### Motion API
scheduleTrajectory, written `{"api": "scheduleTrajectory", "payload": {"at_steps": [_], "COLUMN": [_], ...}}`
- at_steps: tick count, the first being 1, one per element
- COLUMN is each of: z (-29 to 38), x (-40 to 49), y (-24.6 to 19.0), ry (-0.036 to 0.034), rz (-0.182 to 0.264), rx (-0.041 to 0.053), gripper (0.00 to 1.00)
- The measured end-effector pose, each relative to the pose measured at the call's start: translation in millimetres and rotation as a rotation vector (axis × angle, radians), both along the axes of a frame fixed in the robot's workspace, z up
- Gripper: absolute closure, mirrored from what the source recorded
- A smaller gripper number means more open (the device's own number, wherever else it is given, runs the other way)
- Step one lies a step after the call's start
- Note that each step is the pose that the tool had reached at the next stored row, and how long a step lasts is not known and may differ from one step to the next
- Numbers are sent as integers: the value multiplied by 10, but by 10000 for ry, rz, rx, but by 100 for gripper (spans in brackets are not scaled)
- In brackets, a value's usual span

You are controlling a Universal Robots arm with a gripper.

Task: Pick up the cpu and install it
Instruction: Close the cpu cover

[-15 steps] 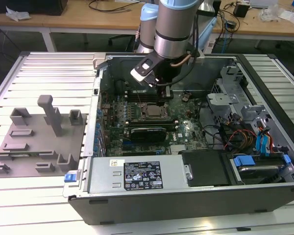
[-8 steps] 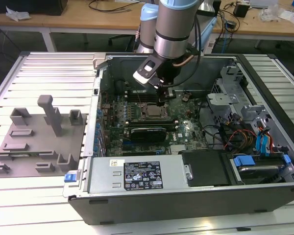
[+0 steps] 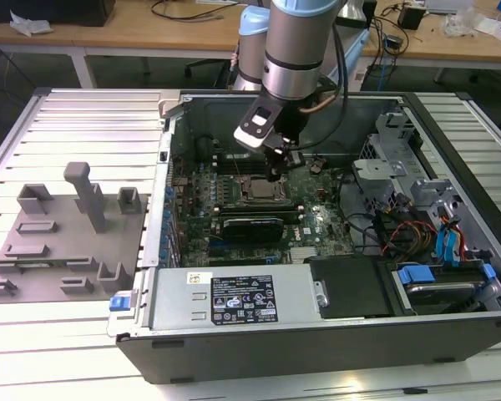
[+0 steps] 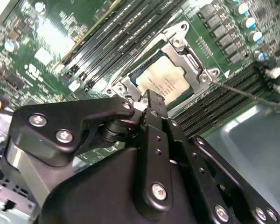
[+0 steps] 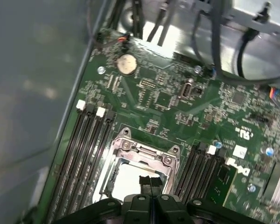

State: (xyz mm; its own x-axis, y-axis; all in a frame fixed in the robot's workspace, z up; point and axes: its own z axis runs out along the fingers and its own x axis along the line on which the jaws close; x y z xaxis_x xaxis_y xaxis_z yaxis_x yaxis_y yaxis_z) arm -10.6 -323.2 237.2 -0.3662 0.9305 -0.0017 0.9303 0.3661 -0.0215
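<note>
The cpu, a pale silvery square chip, lies flat inside the metal socket frame on the green motherboard. In the first wrist view the cpu shows as a bright square inside the socket frame. My gripper hovers right over one edge of the chip, its two black fingers pressed together with nothing between them. In the first wrist view the gripper also has its tips closed above the chip. In the exterior view the gripper reaches down into the open computer case just over the cpu.
Memory slots flank the socket on both sides. A thin wire lever stands off the frame. A graphics card, power supply and drive cage crowd the case. Grey plastic blocks stand at the exterior view's left.
</note>
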Motion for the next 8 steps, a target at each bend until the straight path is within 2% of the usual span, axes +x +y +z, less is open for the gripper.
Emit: {"api": "scheduleTrajectory", "payload": {"at_steps": [3,5,8], "z": [0,-1,-2], "x": [0,0,0], "y": [0,0,0], "ry": [0,0,0], "rz": [747,1401,2055], "rx": [0,0,-1], "gripper": [89,89,89]}}
